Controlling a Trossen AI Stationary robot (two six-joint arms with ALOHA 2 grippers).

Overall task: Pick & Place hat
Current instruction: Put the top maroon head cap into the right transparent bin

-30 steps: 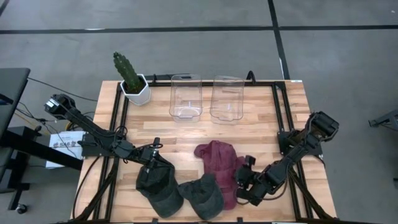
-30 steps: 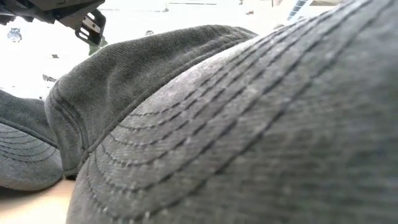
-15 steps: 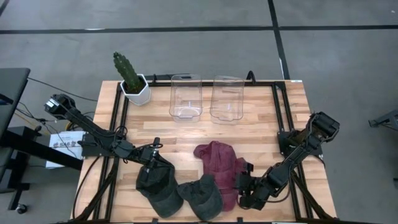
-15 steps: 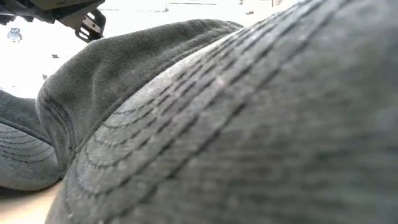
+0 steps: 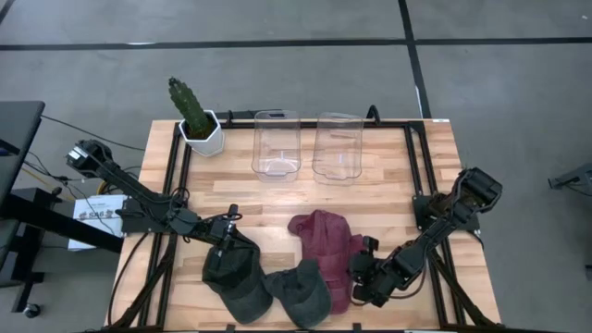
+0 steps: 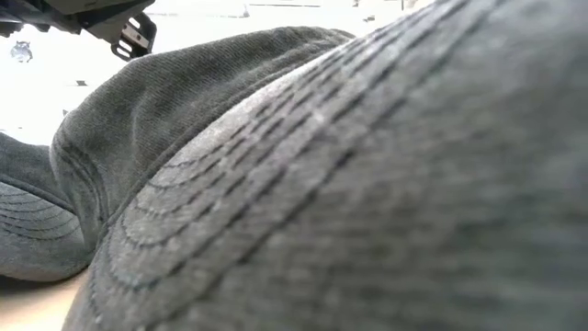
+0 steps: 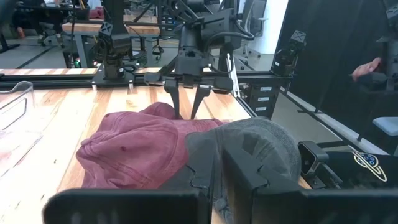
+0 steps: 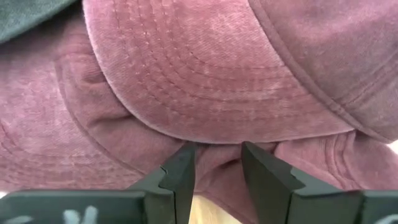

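Four hats lie along the table's near edge. Two maroon hats lie right of centre. A grey hat (image 5: 301, 289) rests beside them, and its brim fills the low view (image 6: 367, 184). A darker grey hat (image 5: 236, 273) is the leftmost. My right gripper (image 5: 355, 279) (image 8: 219, 158) is closed on maroon cloth and points down at the maroon hats' near right part, just under a brim. It also shows in the left wrist view (image 7: 185, 112). My left gripper (image 5: 228, 245) (image 7: 217, 180) is shut at the darker hat's far edge. My left gripper comes nearly level from the table's left at the darker grey hat's far edge (image 5: 231, 252). A strip of grey cloth (image 7: 217, 202) shows between its shut fingers; they hide which part it is. The hat lies on the table. My right gripper slants down from the right. Its closed fingertips (image 8: 186, 163) grip a maroon hat's crumpled cloth (image 8: 219, 163) just below the brim's edge, with some of that cloth between them. The hat lies on the table.
Two clear containers (image 5: 276, 143) (image 5: 338, 146) stand side by side at the far middle, and a potted cactus (image 5: 197, 125) at the far left. Black frame rails (image 5: 412, 157) run along the table's sides. A person's hand (image 7: 367, 65) shows beyond the table.
My right gripper has dipped slightly toward the near edge over the maroon hats and come back a little. The grey hat in front of the low camera has shifted slightly.
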